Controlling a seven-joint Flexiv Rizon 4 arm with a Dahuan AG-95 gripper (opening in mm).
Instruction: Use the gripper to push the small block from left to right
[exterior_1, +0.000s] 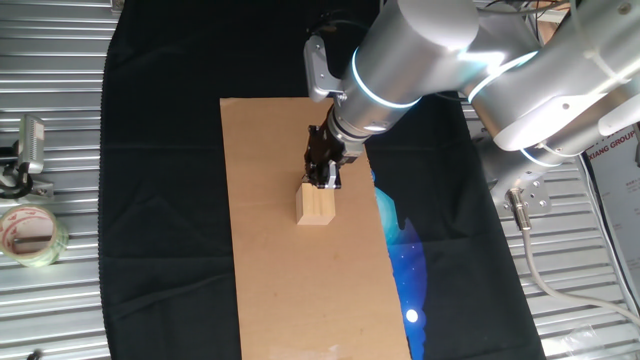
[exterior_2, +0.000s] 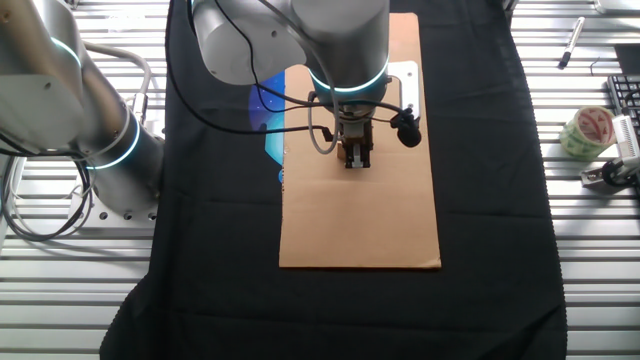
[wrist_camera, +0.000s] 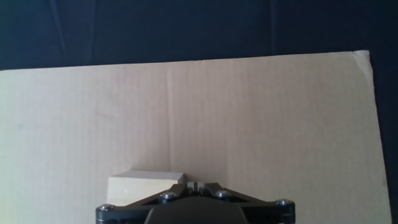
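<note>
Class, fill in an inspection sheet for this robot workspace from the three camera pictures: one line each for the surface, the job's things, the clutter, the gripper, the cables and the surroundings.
Surface: brown cardboard sheet on a black cloth, over a ribbed metal table.
Job's things: small block, pale wood, upright on the cardboard.
Clutter: tape roll and a metal clip off the cloth; pen on the table.
Gripper: gripper low beside the small block, fingers together, holding nothing.
Cables: black cable looped at the wrist; grey cable by the arm base.
Surroundings: keyboard edge; printed poster at the table's side.
</note>
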